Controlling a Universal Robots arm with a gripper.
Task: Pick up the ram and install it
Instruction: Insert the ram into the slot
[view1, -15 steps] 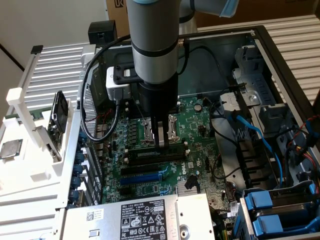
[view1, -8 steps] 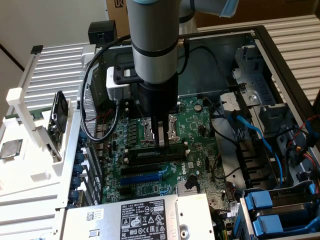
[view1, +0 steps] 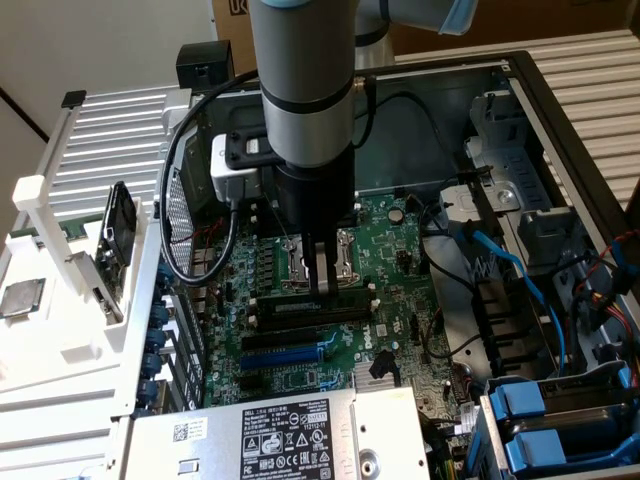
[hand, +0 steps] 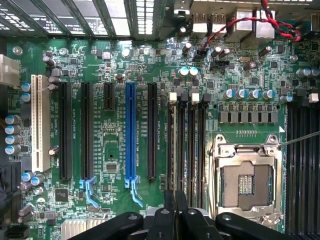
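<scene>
- As the exterior view shows it, we log the open computer case (view1: 560, 120) with the arm (view1: 305, 80) reaching straight down into it.
- Motherboard (hand: 115, 170): the gripper hangs over its memory slots (hand: 192, 145), beside the CPU socket (hand: 247, 180).
- Gripper (hand: 175, 197): jaws pressed together, only a thin seam between.
- The ram (view1: 285, 300): long dark stick at the fingertips, just near of the socket. Whether it is seated, we cannot tell.

White slatted surface (view1: 120, 130); cardboard box (view1: 520, 35) — behind.
</scene>
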